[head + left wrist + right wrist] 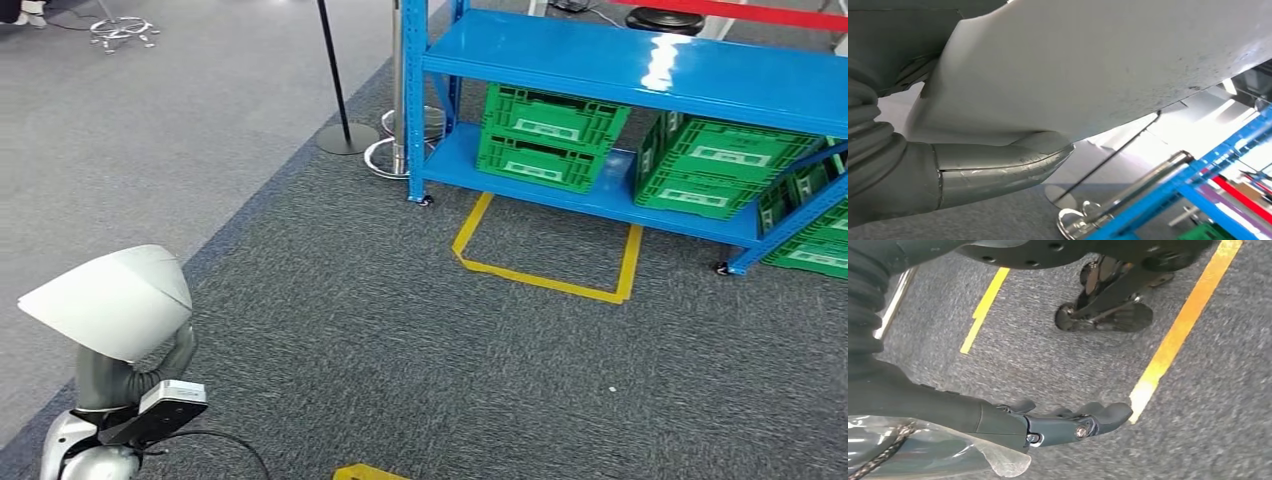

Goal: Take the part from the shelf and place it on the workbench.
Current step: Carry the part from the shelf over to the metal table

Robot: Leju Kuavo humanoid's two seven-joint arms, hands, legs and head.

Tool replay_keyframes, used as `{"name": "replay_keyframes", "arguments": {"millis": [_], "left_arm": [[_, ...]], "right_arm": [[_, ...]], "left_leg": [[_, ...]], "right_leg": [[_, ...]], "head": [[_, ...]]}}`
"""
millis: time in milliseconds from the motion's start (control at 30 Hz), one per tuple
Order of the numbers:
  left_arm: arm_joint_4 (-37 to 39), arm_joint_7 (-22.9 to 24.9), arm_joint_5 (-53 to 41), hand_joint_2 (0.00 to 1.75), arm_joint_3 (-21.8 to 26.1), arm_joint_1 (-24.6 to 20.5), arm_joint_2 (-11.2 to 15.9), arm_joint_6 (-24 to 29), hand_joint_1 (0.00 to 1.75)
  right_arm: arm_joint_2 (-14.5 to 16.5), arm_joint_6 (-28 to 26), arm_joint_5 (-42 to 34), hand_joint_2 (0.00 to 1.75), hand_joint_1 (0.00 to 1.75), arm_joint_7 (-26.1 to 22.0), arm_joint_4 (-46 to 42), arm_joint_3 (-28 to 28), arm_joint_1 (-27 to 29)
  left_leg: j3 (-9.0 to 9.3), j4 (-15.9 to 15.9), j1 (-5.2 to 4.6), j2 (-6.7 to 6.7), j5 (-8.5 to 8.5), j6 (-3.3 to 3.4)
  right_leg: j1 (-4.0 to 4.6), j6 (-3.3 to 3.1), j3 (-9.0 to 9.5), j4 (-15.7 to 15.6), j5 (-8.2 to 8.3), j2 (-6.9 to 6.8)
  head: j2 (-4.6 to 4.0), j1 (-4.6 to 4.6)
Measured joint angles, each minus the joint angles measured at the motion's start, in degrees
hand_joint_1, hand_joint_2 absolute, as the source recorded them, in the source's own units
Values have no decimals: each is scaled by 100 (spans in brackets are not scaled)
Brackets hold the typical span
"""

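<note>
Holding a white cone-shaped part (115,300) raised at the lower left of the head view, the left robot hand (170,355) is mostly hidden beneath it, thumb (1003,165) pressed against its underside. The right robot hand (1068,422) hangs over grey carpet (400,330), fingers together and empty. A blue shelf (640,70) with green crates (550,135) stands ahead, cut off at the right
</note>
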Motion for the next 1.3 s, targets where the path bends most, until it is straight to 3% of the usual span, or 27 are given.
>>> {"name": "replay_keyframes", "arguments": {"millis": [67,100,133,200,267,333,367,400,433,500,567,633,700,767,833,900,933,967,1000,1067,1133,1200,1233,1300], "left_arm": [[-4,0,-1,175,-9,-8,-5,0,175],[-7,0,-1,175,-14,-11,-6,1,175],[-9,0,-1,175,-19,-10,-6,1,175],[-16,0,-1,175,-23,7,-4,2,175],[-29,0,1,175,-23,8,-3,3,175],[-38,0,2,175,-28,-3,-7,3,175],[-38,0,2,175,-31,-1,-9,3,175],[-37,0,2,175,-33,7,-11,3,175],[-37,0,1,175,-33,13,-11,3,175],[-39,0,-8,175,-33,17,-13,3,175],[-45,0,-40,175,-54,7,-15,5,175],[-53,0,-84,175,-94,2,-15,15,175],[-67,0,-114,175,-121,19,-14,28,175],[-95,0,-126,175,-143,20,-15,45,175],[-116,0,-130,175,-180,5,-25,57,175],[-121,0,-139,175,-209,15,-33,62,175],[-122,0,-149,175,-215,26,-34,66,175],[-126,0,-155,175,-218,36,-34,70,175],[-134,0,-163,175,-220,41,-34,76,175],[-162,1,-170,175,-222,39,-34,90,175],[-190,2,-177,175,-227,35,-32,106,175],[-208,2,-180,175,-231,53,-30,117,175],[-216,2,-181,175,-231,70,-24,121,175],[-232,3,-185,175,-232,80,-12,129,175]], "right_arm": [[-8,0,0,175,0,0,0,0,0],[-9,0,0,175,0,-1,0,0,4],[-9,0,0,175,0,-1,0,0,8],[-6,0,0,175,0,-1,0,0,13],[-3,0,0,175,0,-3,0,-1,15],[-4,0,0,175,0,-5,0,-3,27],[-4,-1,0,175,0,-5,0,-5,34],[-4,-1,0,175,0,-5,0,-7,37],[-4,0,0,175,0,-5,0,-8,36],[-4,2,1,175,0,-4,0,-9,25],[-4,2,2,175,0,-5,0,-9,13],[-5,1,2,175,0,-6,0,-11,1],[-8,1,3,175,0,-9,0,-14,-23],[-15,1,6,175,0,-17,0,-16,-45],[-20,2,8,175,0,-23,0,-17,-39],[-20,1,9,175,0,-22,0,-17,-14],[-20,0,10,175,0,-22,0,-19,-4],[-20,-1,11,175,0,-23,0,-20,-1],[-20,-2,13,175,0,-24,0,-21,-3],[-20,-2,16,175,0,-28,0,-22,-11],[-20,-3,20,175,0,-32,0,-22,-16],[-17,-4,26,175,0,-33,0,-22,-20],[-13,-4,29,175,0,-33,0,-22,-26],[-4,-4,32,175,0,-33,0,-22,-34]], "left_leg": [[-41,43,-18,-127,12,-34],[-80,61,-17,-190,28,-64],[-123,74,-12,-257,51,-105],[-196,97,3,-337,83,-182],[-330,359,0,-135,-91,-249],[-620,1030,25,157,-467,-314],[-774,1393,47,224,-619,-342],[-863,1626,66,257,-682,-363],[-857,1660,81,279,-641,-376],[-533,1102,95,364,-309,-373],[-152,384,60,570,-83,-316],[-56,132,12,653,-77,-220],[-90,108,4,546,-51,-124],[-99,71,18,449,-9,-41],[-120,58,17,354,28,26],[-152,65,-5,229,53,61],[-161,68,-14,159,61,63],[-166,73,-19,87,68,59],[-167,78,-21,15,75,51],[-188,109,-25,-124,86,21],[-253,139,-16,-255,117,-45],[-317,140,6,-389,171,-137],[-347,163,8,-369,158,-171],[-478,467,6,-130,-82,-228]], "right_leg": [[-19,-42,306,-664,248,300],[-24,-49,379,-820,263,397],[-26,-52,401,-867,243,405],[-36,-72,409,-896,271,265],[-61,-111,411,-925,309,96],[-61,-133,407,-930,314,-83],[-57,-135,401,-926,312,-176],[-55,-135,396,-923,310,-263],[-55,-131,393,-920,307,-346],[-56,-111,407,-918,294,-495],[-34,-67,423,-911,271,-618],[-10,-7,426,-904,256,-726],[-17,60,420,-903,241,-801],[-33,120,326,-723,86,-605],[-39,136,23,-84,-277,-287],[-36,128,-334,638,-556,-170],[-34,119,-409,769,-547,-156],[-32,107,-369,665,-418,-146],[-32,89,-227,360,-211,-116],[-48,47,143,-426,144,125],[-54,23,337,-808,241,309],[-47,-10,351,-838,266,221],[-52,-38,345,-856,296,148],[-70,-92,331,-897,353,-11]], "head": [[0,-4],[0,-7],[0,-9],[0,-11],[0,-44],[0,-78],[0,-82],[0,-82],[0,-84],[0,-85],[0,-81],[0,-78],[0,-79],[0,-66],[0,-49],[0,-49],[0,-50],[0,-50],[0,-50],[0,-52],[0,-54],[0,-54],[0,-56],[0,-88]]}}
